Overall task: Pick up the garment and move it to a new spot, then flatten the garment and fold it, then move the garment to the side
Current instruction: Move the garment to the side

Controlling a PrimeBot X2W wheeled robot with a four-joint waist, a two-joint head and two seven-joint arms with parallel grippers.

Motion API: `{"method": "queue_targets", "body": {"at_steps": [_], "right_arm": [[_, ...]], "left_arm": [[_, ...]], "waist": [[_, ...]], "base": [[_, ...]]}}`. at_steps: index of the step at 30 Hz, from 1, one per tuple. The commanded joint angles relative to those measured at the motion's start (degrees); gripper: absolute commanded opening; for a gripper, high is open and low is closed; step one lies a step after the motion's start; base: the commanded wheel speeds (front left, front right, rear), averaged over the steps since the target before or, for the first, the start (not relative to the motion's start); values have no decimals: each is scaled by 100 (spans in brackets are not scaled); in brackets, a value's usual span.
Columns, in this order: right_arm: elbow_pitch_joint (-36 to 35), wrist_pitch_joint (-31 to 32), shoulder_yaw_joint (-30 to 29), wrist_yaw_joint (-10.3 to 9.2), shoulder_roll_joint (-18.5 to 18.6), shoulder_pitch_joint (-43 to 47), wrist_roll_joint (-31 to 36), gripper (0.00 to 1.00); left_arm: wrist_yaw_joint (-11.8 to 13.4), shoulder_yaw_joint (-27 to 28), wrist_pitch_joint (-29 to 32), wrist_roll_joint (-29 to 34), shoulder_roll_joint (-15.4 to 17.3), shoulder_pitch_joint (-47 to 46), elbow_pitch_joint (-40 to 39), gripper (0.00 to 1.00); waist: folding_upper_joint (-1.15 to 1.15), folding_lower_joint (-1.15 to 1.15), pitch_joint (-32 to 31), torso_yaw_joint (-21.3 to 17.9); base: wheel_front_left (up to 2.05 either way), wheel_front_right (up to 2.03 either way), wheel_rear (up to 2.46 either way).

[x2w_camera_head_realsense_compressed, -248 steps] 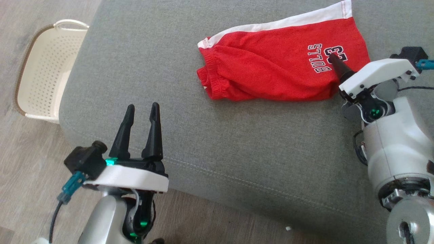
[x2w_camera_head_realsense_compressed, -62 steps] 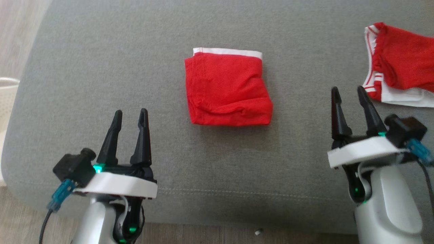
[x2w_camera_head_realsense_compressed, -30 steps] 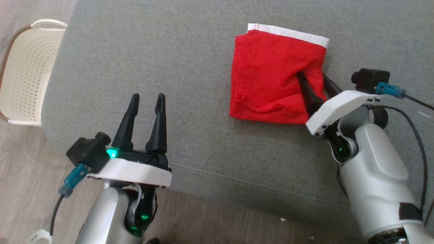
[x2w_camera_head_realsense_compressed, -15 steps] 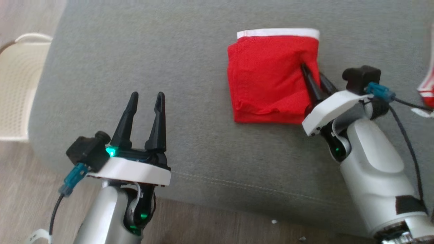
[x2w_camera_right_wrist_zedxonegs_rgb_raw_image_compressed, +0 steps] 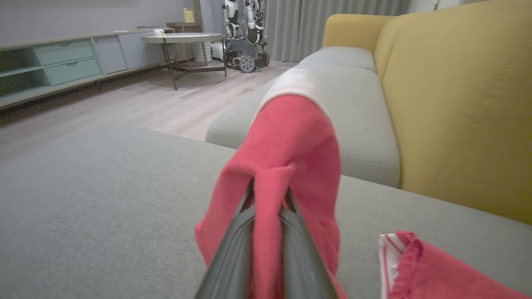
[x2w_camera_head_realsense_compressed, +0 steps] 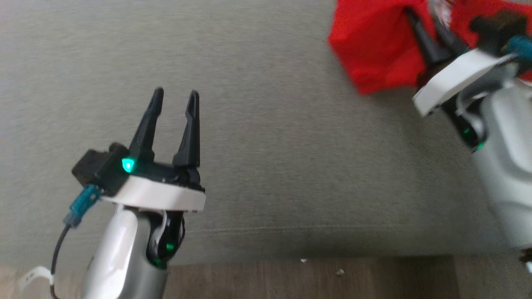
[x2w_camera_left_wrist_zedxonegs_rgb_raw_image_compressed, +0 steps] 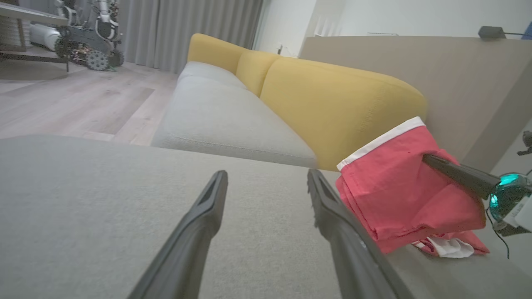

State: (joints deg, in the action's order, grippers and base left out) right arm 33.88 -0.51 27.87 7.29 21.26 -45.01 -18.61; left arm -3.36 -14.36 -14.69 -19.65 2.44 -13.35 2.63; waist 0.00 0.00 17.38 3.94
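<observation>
Garment [x2w_camera_head_realsense_compressed: 374, 50], folded, hangs from the right gripper's [x2w_camera_head_realsense_compressed: 422, 18] clenched fingers at the far right, draping left of them over the cushion [x2w_camera_head_realsense_compressed: 270, 145]. Left gripper [x2w_camera_head_realsense_compressed: 175, 92], spread and empty, sits near left, well apart, so setting it aside likely falls to the right arm.

Cushion [x2w_camera_head_realsense_compressed: 266, 137] open before left pincer [x2w_camera_head_realsense_compressed: 175, 92] (other garment [x2w_camera_right_wrist_zedxonegs_rgb_raw_image_compressed: 432, 274] at right).

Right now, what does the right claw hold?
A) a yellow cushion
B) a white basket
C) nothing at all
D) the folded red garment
D: the right claw is shut on the folded red garment, with the red cloth pinched between its two dark fingers.
</observation>
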Motion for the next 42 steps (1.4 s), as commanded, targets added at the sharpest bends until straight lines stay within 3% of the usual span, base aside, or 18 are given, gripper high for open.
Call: {"method": "queue_targets", "body": {"at_steps": [1, 8, 14, 24, 31, 32, 33, 34, 42], "right_arm": [[-251, 43, 43, 20, 60, -136, -113, 0], [-446, 394, -92, 20, 639, -533, -705, 0], [-97, 344, -214, 20, 961, -907, -807, 0], [568, 235, -615, 20, 1164, -1266, -518, 0], [636, 124, -779, 20, 980, -1322, -334, 0], [631, 114, -787, 20, 959, -1332, -304, 40], [626, 101, -804, 20, 940, -1339, -280, 95], [628, 96, -828, 20, 924, -1343, -260, 100], [513, 100, -1006, 20, 875, -1331, -158, 100]], "left_arm": [[-36, 195, -31, 59, 43, -252, -189, 100], [-205, 258, -31, 370, 43, -679, -146, 100], [-316, 376, -31, 629, 50, -980, -83, 100], [-392, 512, -31, 792, 235, -1225, -85, 100], [-403, 602, -31, 805, 289, -1282, -91, 100], [-405, 604, -31, 804, 288, -1288, -88, 100], [-405, 604, -31, 803, 286, -1295, -84, 100], [-406, 605, -31, 800, 283, -1303, -78, 100], [-410, 657, -31, 753, 235, -1280, -29, 100]], "waist": [[0, 0, 210, -325], [0, 0, 680, -913], [0, 0, 1108, -1226], [0, 0, 1685, -1422], [0, 0, 1806, -1481], [0, 0, 1815, -1479], [0, 0, 1820, -1473], [0, 0, 1821, -1465], [0, 0, 1691, -1393]], "base": [[0, 0, 0], [0, 0, 0], [0, 0, 0], [0, 0, 0], [0, 0, 0], [0, 0, 0], [0, 0, 0], [0, 0, 0], [0, 0, 0]]}}
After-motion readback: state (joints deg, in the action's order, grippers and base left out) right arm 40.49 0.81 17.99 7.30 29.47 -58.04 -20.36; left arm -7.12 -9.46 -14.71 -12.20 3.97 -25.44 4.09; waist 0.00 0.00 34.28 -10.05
